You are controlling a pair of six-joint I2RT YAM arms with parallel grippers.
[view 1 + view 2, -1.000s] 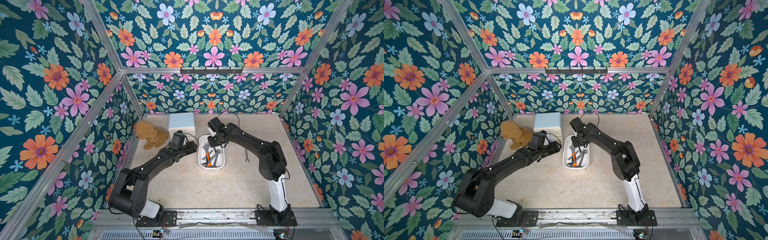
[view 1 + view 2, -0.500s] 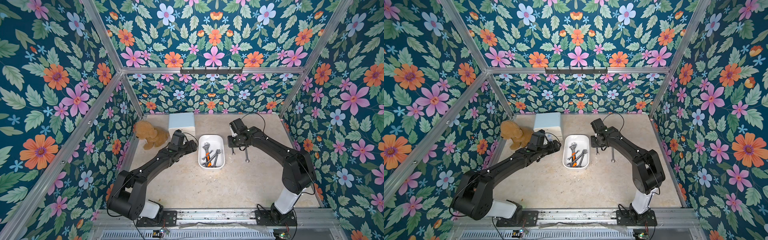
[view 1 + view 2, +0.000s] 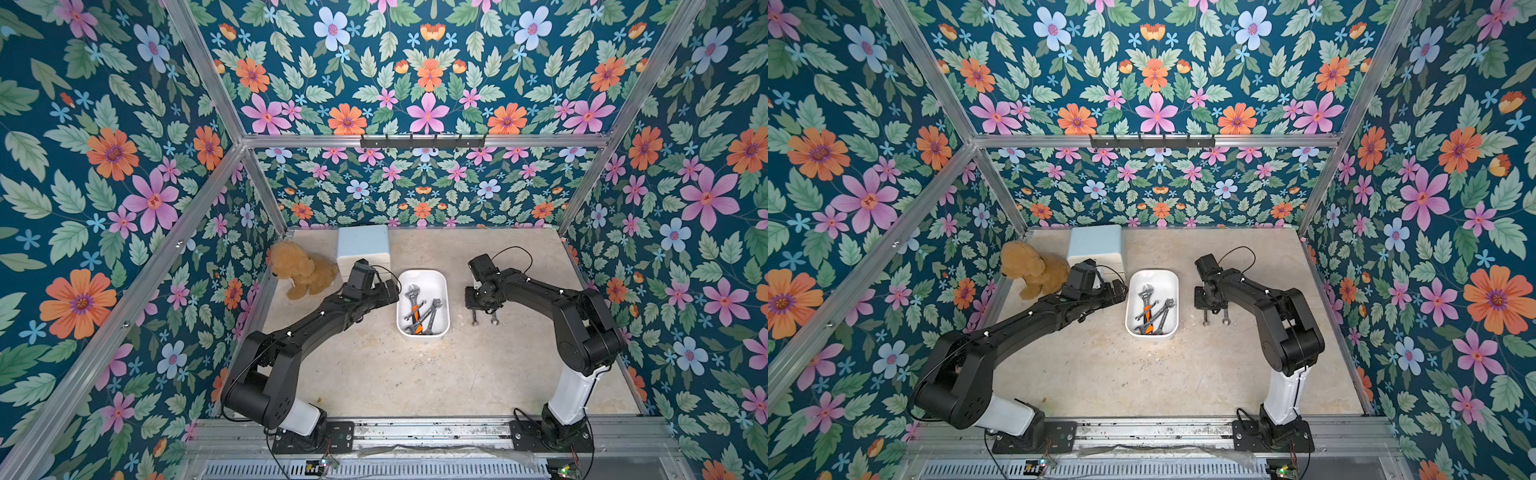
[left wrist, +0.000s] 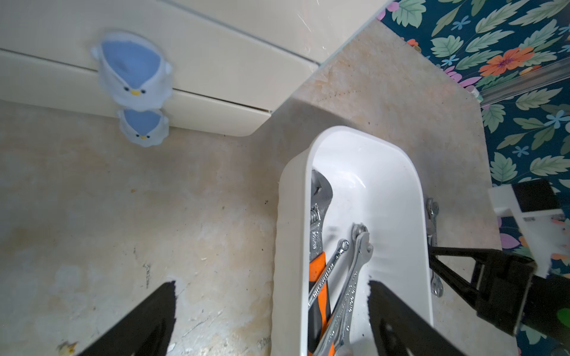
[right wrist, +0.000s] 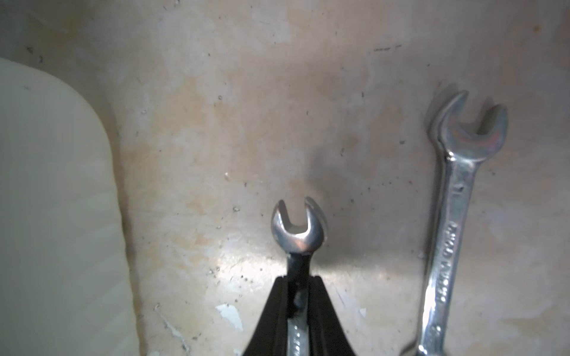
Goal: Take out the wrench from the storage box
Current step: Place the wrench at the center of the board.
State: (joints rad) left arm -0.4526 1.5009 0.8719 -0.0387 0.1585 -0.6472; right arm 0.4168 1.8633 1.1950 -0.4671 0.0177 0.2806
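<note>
Beige stone-look tabletop, floral walls. Right gripper clamped on slim silver open-end wrench, outside white plastic storage box, beside another silver wrench lying out. Left gripper spread wide, empty. Several wrenches left inside.

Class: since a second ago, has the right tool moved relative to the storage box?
Yes. The right tool, shut on a wrench, has moved from above the storage box to the robot's right of it.
</note>
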